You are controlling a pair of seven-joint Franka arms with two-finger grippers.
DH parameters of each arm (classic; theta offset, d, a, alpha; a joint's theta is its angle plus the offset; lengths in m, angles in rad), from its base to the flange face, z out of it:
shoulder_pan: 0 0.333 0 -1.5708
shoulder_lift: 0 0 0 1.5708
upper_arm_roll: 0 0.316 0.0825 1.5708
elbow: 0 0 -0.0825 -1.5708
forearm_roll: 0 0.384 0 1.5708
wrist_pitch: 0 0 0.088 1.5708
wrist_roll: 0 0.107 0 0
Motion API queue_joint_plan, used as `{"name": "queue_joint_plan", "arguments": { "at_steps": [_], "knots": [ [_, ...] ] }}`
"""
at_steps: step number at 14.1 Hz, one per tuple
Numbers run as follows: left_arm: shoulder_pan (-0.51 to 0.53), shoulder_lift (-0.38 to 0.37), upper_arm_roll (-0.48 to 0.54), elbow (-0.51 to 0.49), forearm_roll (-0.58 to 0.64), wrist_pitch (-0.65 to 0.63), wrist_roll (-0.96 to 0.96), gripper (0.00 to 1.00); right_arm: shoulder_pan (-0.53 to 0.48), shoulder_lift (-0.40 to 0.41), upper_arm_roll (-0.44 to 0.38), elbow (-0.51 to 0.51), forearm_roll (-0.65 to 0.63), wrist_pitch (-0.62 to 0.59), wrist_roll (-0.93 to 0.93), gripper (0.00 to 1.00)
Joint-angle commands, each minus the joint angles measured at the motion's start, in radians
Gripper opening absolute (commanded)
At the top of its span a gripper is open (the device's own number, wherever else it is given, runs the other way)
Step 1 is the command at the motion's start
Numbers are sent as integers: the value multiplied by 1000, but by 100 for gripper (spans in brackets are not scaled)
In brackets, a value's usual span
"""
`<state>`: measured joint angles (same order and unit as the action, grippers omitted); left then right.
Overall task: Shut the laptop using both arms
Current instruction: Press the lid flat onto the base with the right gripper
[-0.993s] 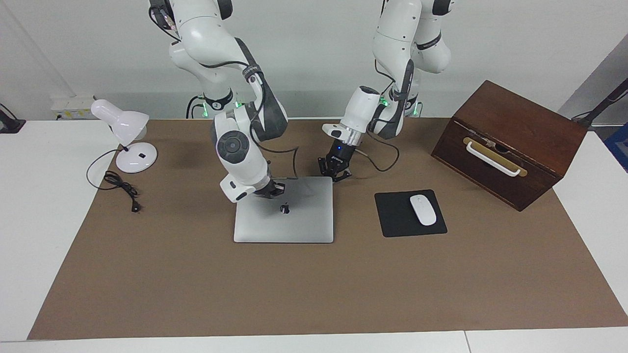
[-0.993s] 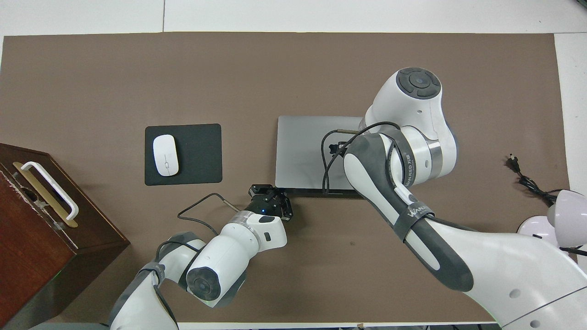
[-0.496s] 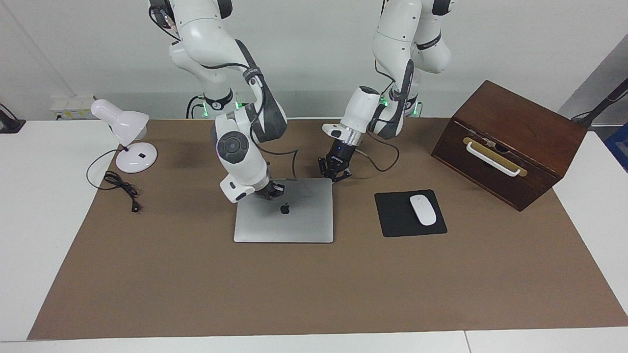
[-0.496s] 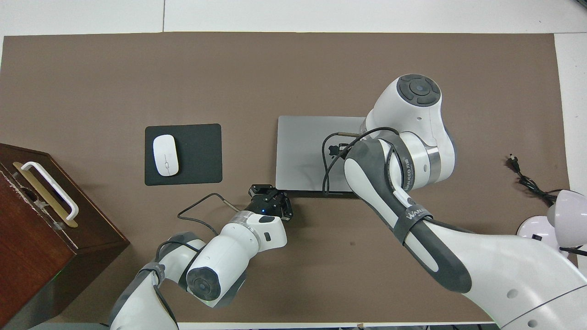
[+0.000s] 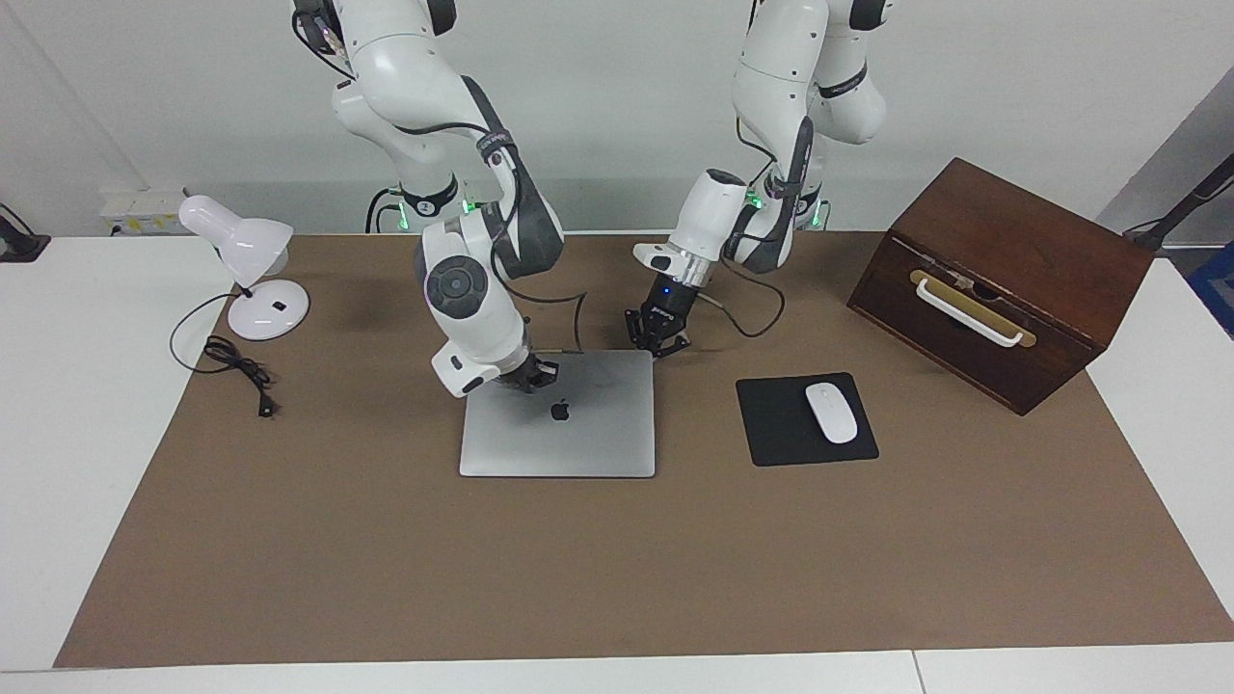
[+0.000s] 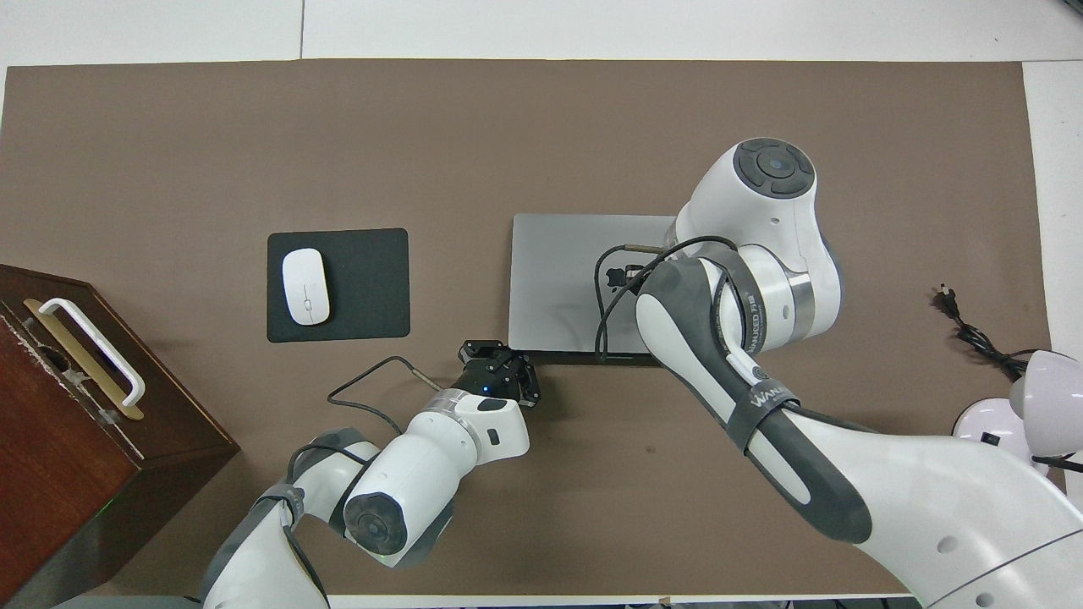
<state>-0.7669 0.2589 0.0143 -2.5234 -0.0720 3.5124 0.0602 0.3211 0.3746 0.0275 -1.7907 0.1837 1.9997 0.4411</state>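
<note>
The silver-grey laptop [image 5: 578,434] lies shut and flat on the brown mat, its dark logo facing up; it also shows in the overhead view [image 6: 550,279]. My right gripper [image 5: 535,374] hangs just over the lid, near the laptop's edge nearest the robots; in the overhead view the right gripper [image 6: 628,275] sits beside the logo, mostly hidden under its own arm. My left gripper [image 5: 658,335] is low beside the laptop's corner nearest the robots, toward the left arm's end, just off the lid; the left gripper also shows from above [image 6: 499,374].
A black mouse pad [image 5: 776,429] with a white mouse [image 5: 831,412] lies beside the laptop toward the left arm's end. A dark wooden box [image 5: 1003,280] with a white handle stands at that end. A white desk lamp [image 5: 246,265] and its cable are at the right arm's end.
My right gripper is still beside the logo. The laptop stays shut. The left arm has not moved.
</note>
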Motion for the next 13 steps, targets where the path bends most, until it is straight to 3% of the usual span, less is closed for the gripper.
{"name": "queue_joint_plan", "arguments": {
  "at_steps": [1, 13],
  "knots": [
    [-11, 11, 24, -58, -17, -13, 26, 0, 0, -26, 0, -36, 33, 21, 2, 0],
    [-6, -3, 22, -49, -89, -15, 12, 0, -23, -43, -11, 109, 33, -108, 4, 0]
  ]
}}
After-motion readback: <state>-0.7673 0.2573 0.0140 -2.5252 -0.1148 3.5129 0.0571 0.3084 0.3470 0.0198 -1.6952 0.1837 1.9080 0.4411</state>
